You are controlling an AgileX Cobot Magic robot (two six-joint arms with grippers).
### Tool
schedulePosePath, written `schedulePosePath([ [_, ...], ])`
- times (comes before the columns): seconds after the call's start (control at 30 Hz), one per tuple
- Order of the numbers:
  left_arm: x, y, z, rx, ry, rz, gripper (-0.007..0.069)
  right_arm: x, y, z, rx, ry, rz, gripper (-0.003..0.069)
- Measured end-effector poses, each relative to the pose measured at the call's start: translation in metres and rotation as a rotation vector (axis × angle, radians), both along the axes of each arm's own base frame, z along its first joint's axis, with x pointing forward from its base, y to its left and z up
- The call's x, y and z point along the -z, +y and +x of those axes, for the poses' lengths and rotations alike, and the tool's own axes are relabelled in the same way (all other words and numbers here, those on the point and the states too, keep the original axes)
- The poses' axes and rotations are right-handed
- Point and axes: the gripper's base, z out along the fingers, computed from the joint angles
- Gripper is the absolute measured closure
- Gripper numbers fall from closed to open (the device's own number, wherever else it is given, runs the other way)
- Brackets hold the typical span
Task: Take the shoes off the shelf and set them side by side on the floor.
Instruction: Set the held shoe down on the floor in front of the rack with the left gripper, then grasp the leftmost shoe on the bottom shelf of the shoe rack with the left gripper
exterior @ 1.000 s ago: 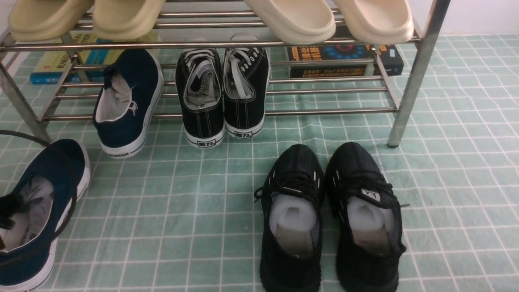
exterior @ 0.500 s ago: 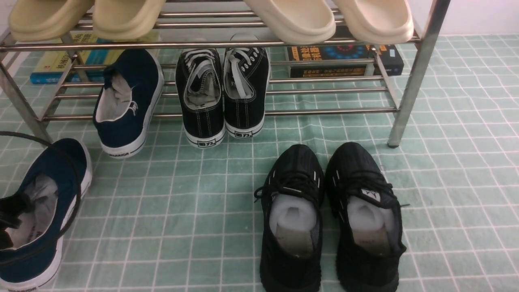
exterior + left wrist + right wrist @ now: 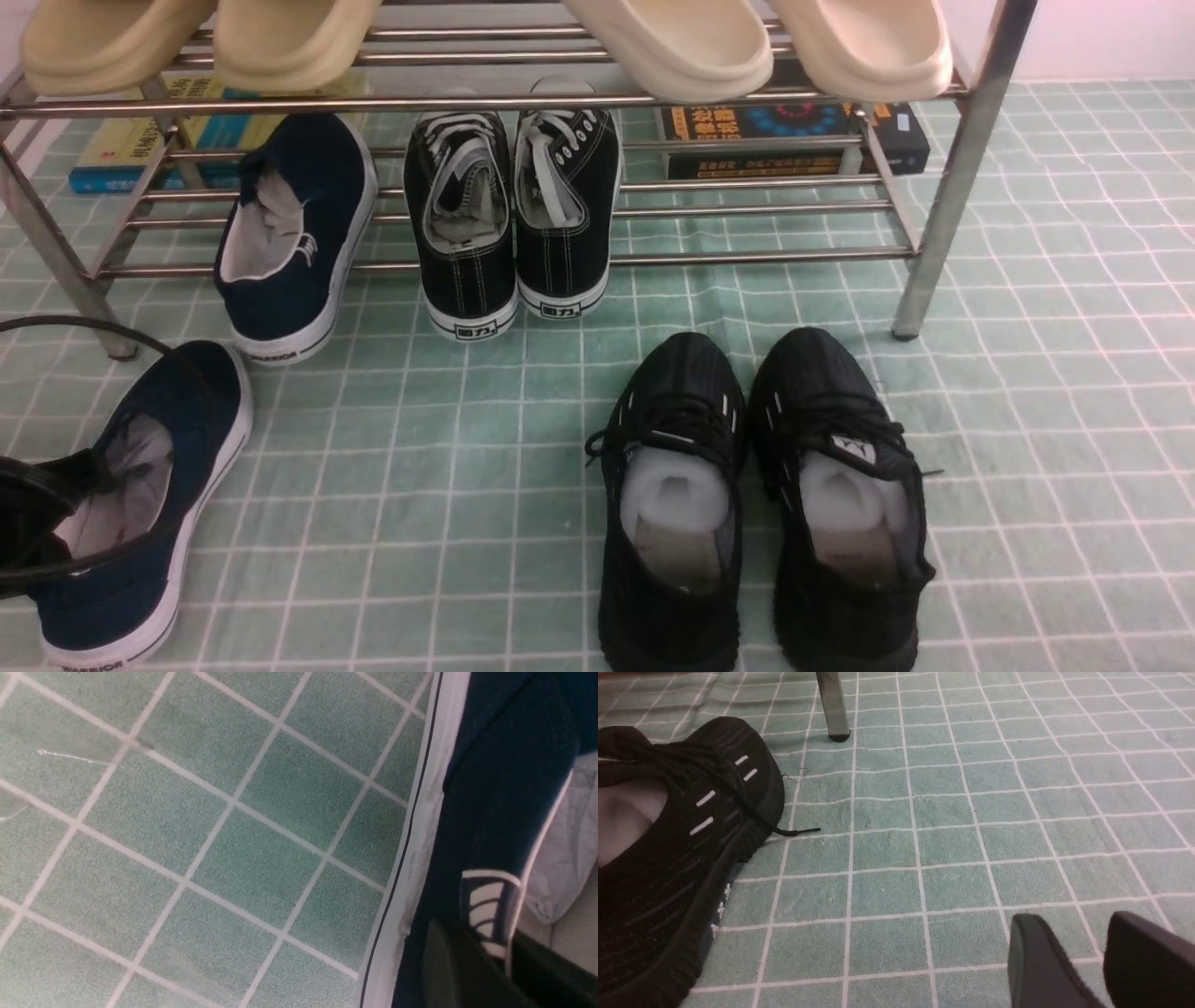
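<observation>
Compared with a second ago, the held navy slip-on has moved rightward and a little toward the robot over the floor. Its toe still points diagonally, and the foot of the shelf's left leg, which it hid before, now shows. The black cable has shifted with it. The second navy slip-on has not moved: it sits on the lower tier of the shelf, toe in and heel hanging over the front rail, beside the black lace-up sneakers. The black knit running shoes lie as before on the floor in front of the shelf.

The held shoe is navy canvas with a white rubber sole carrying a thin dark line, a pale crumpled lining and a small white striped mark on its side. Whether its sole touches the floor cannot be told.

The left fingers are clenched on its collar, one outside the navy wall and one inside. The right fingers are released, apart over bare floor.
</observation>
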Motion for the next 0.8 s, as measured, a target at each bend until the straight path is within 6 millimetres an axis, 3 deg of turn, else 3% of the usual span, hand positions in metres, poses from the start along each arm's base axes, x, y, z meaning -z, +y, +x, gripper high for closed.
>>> schedulePosePath([
  [0.13,0.000,0.000,0.000,0.005,0.005,0.001,0.0550,0.000,0.000,0.000,0.000,0.000,0.000,0.0420],
  [0.3,0.000,0.000,0.000,0.005,0.000,0.003,0.0456,0.000,0.000,0.000,0.000,0.000,0.000,0.0420],
  [0.47,-0.009,0.000,0.003,0.009,0.025,-0.012,0.0290,0.000,0.000,0.000,0.000,0.000,0.000,0.0420],
  [0.53,-0.018,0.000,0.003,0.021,0.067,-0.024,0.0263,0.000,0.000,0.000,0.000,0.000,0.000,0.0420],
  [0.63,-0.037,0.000,0.005,0.041,0.126,-0.032,0.0270,0.000,0.000,0.000,0.000,0.000,0.000,0.0420],
  [0.73,-0.054,0.001,0.005,0.065,0.167,-0.024,0.0323,0.000,0.000,0.000,0.000,0.000,0.000,0.0420],
  [0.8,-0.071,0.000,0.001,0.103,0.172,0.000,0.0410,0.000,0.000,0.000,0.000,0.000,0.000,0.0420],
])
